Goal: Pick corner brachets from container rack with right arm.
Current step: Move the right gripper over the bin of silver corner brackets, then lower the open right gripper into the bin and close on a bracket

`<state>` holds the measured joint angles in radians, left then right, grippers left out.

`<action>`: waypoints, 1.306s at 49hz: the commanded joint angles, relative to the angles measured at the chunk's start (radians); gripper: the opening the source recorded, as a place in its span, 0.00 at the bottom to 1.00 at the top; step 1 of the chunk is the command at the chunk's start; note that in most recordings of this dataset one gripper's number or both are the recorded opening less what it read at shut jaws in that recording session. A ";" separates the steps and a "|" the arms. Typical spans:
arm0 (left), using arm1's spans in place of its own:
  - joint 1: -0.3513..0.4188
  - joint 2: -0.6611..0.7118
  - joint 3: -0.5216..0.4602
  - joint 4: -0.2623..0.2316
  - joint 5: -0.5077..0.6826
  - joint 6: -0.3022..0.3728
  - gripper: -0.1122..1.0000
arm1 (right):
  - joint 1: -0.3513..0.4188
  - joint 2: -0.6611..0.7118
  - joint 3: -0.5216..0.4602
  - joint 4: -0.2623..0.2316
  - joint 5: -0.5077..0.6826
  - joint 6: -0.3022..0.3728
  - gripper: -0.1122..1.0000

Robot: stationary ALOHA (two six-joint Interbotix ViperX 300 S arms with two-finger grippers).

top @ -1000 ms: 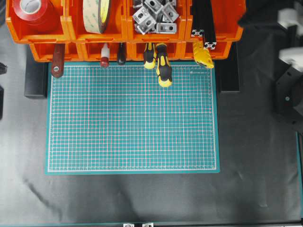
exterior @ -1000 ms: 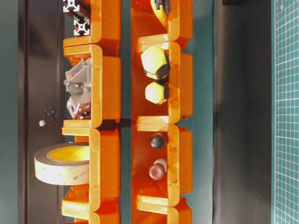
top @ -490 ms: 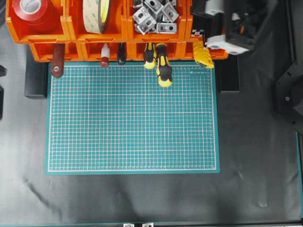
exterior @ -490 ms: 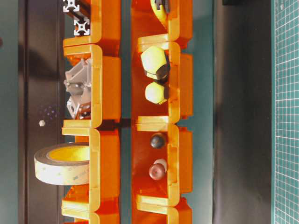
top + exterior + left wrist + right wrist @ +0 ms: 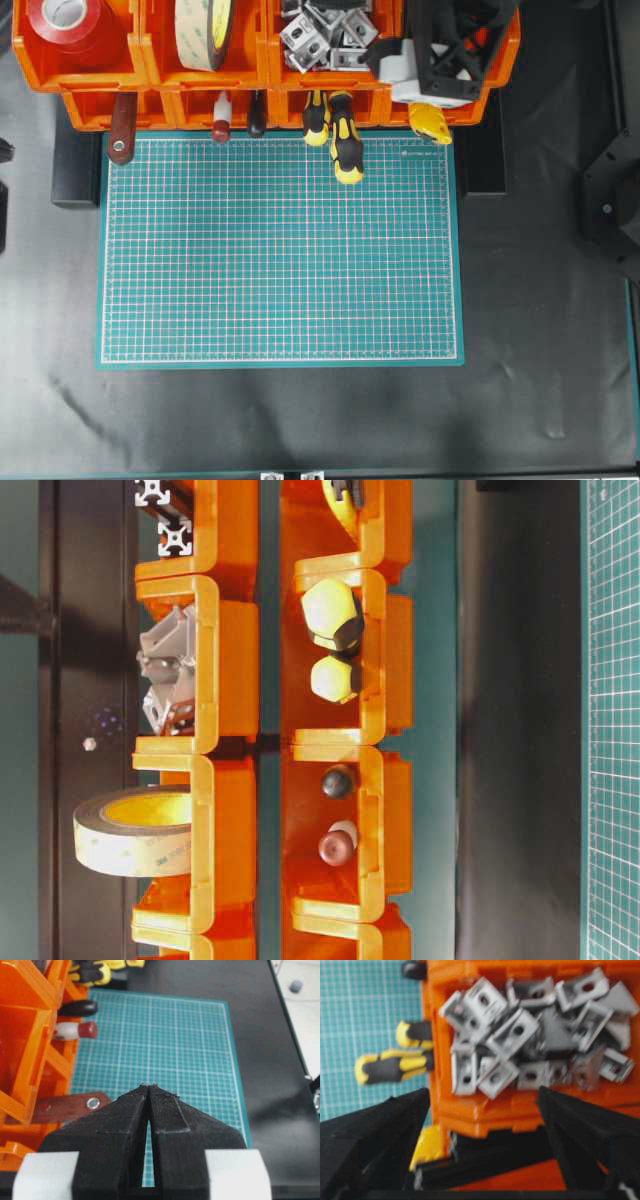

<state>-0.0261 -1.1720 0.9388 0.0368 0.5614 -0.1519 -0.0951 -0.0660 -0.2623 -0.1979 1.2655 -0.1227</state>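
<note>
The corner brachets [image 5: 325, 35] lie heaped in an upper bin of the orange container rack [image 5: 150, 80]. They also show in the right wrist view [image 5: 535, 1045] and from table level [image 5: 170, 680]. The right arm [image 5: 455, 45] hangs over the rack's right end. Its gripper [image 5: 395, 40] is open, with wide-spread jaws [image 5: 482, 1092] just short of the brachet bin and nothing between them. My left gripper [image 5: 149, 1086] is shut and empty off to one side of the green mat [image 5: 165, 1040].
Black aluminium profiles [image 5: 485, 1160] fill the bin under the right gripper. A red tape roll [image 5: 60, 25] and a beige tape roll [image 5: 205, 30] sit in the left bins. Yellow-black screwdriver handles [image 5: 345, 150] and a wooden handle [image 5: 122, 125] stick out over the mat [image 5: 280, 250].
The right arm swung in from the far right and moved left over the rack toward the brachet bin. Its gripper has opened wide. The left gripper looks unchanged.
</note>
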 commanded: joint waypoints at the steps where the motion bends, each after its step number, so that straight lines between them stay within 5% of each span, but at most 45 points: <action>1: -0.002 0.008 -0.023 0.002 -0.003 -0.005 0.10 | -0.008 -0.003 -0.020 -0.008 -0.044 0.000 0.87; 46: 0.000 -0.006 -0.018 0.002 -0.003 -0.006 0.10 | -0.054 0.103 0.035 -0.029 -0.006 0.034 0.87; 64: 0.003 -0.011 0.003 0.002 -0.003 -0.006 0.10 | -0.064 0.118 0.087 -0.035 -0.095 0.066 0.87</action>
<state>-0.0261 -1.1904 0.9480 0.0368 0.5614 -0.1549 -0.1580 0.0522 -0.1733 -0.2332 1.2042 -0.0629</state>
